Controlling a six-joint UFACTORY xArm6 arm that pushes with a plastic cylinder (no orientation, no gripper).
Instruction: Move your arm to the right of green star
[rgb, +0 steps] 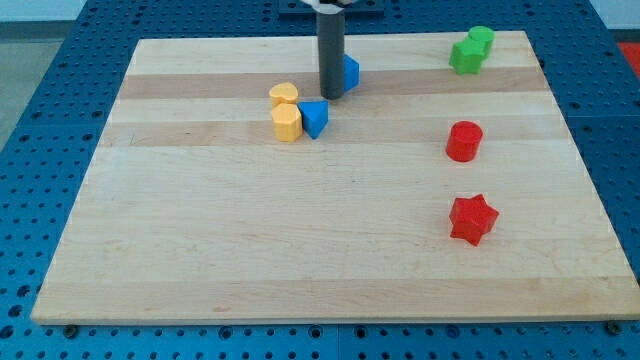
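Near the desk's (200, 250) top middle, my tip (331, 96) stood gripperless, far left of the green star (465, 55); the move remained undone.

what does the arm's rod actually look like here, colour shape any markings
Only the rod shows: a plain, straight cylinder in dark grey, with no visible markings or cables. It hangs from a black mount cut off by the view's top, and my tip ends flat and blunt.
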